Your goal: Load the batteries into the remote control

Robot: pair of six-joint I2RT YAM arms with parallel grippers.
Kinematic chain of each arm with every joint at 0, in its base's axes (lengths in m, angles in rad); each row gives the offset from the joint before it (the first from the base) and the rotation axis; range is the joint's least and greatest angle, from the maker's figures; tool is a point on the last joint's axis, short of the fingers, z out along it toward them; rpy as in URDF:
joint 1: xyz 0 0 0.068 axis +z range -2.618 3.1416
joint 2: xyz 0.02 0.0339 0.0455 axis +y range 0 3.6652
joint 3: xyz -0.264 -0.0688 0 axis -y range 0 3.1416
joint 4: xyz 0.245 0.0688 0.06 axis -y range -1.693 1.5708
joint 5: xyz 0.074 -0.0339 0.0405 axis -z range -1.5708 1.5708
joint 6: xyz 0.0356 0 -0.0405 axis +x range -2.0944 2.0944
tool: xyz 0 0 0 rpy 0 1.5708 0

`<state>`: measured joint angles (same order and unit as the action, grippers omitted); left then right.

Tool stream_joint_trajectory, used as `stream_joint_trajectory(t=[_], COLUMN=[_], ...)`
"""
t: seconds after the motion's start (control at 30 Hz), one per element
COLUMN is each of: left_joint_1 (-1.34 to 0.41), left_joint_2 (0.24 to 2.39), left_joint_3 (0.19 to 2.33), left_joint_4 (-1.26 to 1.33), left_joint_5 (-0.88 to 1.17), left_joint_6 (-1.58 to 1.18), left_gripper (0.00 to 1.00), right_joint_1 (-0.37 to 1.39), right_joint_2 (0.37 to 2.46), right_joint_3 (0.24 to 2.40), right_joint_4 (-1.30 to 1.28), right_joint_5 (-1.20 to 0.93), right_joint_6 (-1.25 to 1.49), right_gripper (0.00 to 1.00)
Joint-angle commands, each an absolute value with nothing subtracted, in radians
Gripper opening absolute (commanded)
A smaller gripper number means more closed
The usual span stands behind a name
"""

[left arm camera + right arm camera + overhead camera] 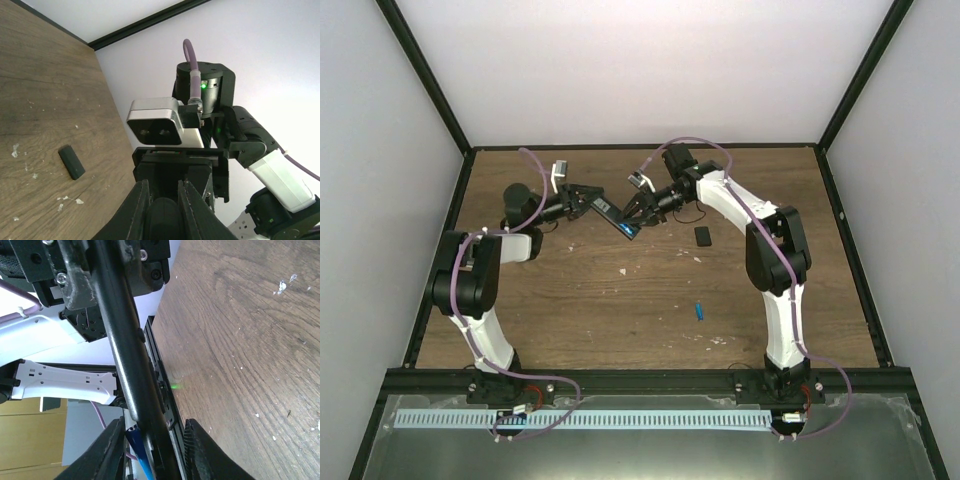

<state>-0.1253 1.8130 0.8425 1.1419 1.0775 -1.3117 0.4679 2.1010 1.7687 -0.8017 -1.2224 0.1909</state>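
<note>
The slim black remote control (617,220) hangs above the table's back middle, held level between the two arms. My left gripper (582,200) is shut on its left end, which shows as a dark rounded tip between the fingers (135,210). In the right wrist view the remote control (125,355) runs as a long bar into my right gripper (152,440). Its jaws straddle the bar and a blue battery (137,452) that lies along the bar against the left finger; a thin gap shows at the right finger. A second battery (700,310) lies on the wood near the right arm.
A small black cover piece (703,236) lies on the table right of the grippers, and it also shows in the left wrist view (71,161). Pale specks (623,270) dot the wood. Black frame rails (840,200) edge the table, with white walls beyond.
</note>
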Motion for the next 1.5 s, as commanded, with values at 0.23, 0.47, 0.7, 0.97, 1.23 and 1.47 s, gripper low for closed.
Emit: stream_joint_trajectory(t=[0.23, 0.47, 0.7, 0.97, 1.23, 1.47], left_joint_1=[-0.129, -0.125, -0.114, -0.072, -0.069, -0.077], left_joint_2=[1.806, 1.807, 1.795, 1.762, 1.717, 1.711], left_joint_3=[0.859, 0.868, 0.864, 0.87, 0.93, 0.943], left_joint_4=[1.216, 1.227, 1.198, 1.034, 0.643, 0.519], left_joint_5=[1.056, 1.054, 1.055, 1.059, 0.985, 0.926], left_joint_6=[-1.332, -1.348, -1.328, -1.212, -0.98, -0.921], left_gripper=[0.0, 0.0, 0.0, 0.0, 0.0, 0.0], right_joint_1=[0.468, 0.467, 0.458, 0.416, 0.416, 0.461], right_joint_2=[2.073, 2.065, 2.021, 1.841, 1.629, 1.49], right_joint_3=[1.749, 1.737, 1.735, 1.637, 1.316, 1.071], right_joint_4=[-0.819, -0.81, -0.773, -0.771, -0.762, -0.814], right_joint_5=[-1.213, -1.172, -1.073, -0.719, -0.36, -0.19], right_joint_6=[0.123, 0.094, 0.107, 0.099, 0.189, 0.362], right_gripper=[0.21, 0.17, 0.26, 0.45, 0.49, 0.47])
